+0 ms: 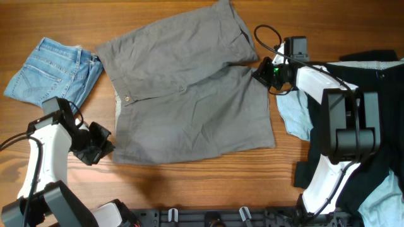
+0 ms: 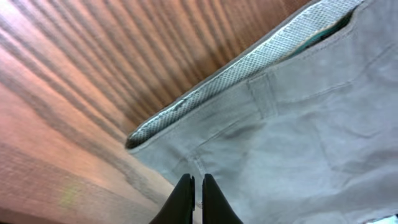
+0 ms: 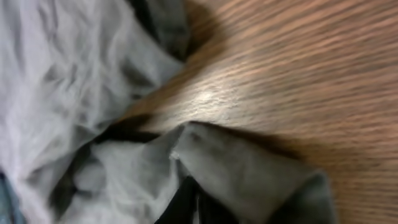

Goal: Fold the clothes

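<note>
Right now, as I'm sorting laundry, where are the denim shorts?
In the overhead view, the denim shorts lie at upper left, just left of the grey shorts and above the left gripper.

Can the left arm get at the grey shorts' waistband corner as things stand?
Likely yes. The left hand sits right at that corner of the grey shorts, with the pale waistband exposed and nothing lying over it; the denim shorts lie apart.

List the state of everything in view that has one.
grey shorts, spread flat, unfolded
denim shorts, crumpled
black clothes, piled
left gripper, jaws shut at the shorts' waistband corner
right gripper, at the shorts' edge, jaws unclear in blur
</note>
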Robot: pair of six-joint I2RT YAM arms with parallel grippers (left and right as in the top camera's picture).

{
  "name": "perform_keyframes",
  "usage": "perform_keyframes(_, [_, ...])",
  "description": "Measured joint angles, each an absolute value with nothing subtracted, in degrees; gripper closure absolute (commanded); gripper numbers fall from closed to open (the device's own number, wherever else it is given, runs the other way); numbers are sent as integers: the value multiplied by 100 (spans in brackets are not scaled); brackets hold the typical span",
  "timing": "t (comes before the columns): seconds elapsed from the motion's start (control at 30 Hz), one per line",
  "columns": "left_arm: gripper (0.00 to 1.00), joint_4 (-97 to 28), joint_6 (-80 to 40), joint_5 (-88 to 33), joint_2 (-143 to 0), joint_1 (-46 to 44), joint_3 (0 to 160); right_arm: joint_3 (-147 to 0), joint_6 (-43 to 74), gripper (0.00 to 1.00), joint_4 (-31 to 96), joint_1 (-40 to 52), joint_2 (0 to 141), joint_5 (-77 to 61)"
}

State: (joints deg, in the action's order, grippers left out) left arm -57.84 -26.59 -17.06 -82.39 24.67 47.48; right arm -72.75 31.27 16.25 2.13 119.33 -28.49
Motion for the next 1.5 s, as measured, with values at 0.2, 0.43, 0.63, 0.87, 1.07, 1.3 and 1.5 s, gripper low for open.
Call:
perform_keyframes(0.2, [87, -5756, -2486, -1870, -8239, 2467, 4748, -7450, 2436, 60, 4058, 139, 10567, -3402])
perform_keyframes(0.43, [52, -5981, -2021, -1994, -8239, 2467, 4753, -7336, 2303, 48, 6973, 174, 9168, -2029])
perform_keyframes(0.63, [49, -6173, -1776, -2158, -8071, 2467, 4753, -5111, 2899, 38, 5439, 296, 9209, -1667])
perform_keyframes(0.87, [9, -6471, -1562, -2263, -7319, 2467, 4753, -4045, 3400, 92, 3570, 287, 9006, -2314])
perform_keyframes(1.07, [26, -6372, -1920, -2156, -7491, 2467, 4753, -3948, 3444, 93, 3334, 285, 9091, -2582])
perform_keyframes(1.3, [38, -5948, -2740, -1719, -8272, 2467, 4580, -3957, 3409, 93, 3334, 285, 9168, -2829])
perform_keyframes(1.5, [68, -5347, -2954, -1671, -9260, 2467, 4364, -3957, 3400, 93, 3330, 285, 9168, -2849])
